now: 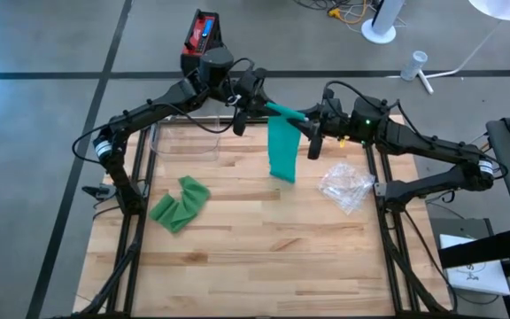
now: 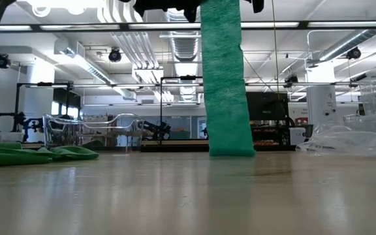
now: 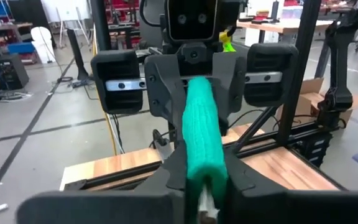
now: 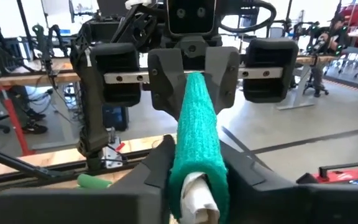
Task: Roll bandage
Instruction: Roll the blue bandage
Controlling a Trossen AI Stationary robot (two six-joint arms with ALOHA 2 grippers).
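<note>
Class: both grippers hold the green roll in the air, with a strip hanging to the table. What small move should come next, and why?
Probably turn the roll a little to wind up the strip. The left gripper and right gripper pinch its two ends, and the strip's end reaches the table.

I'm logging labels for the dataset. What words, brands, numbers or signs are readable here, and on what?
None can be read.
Green bandage: plain, no print.
Clear plastic wrapper: no legible print.
Red-and-black case on the floor: any marking too small to read.
Lab background: signs too blurred.
</note>
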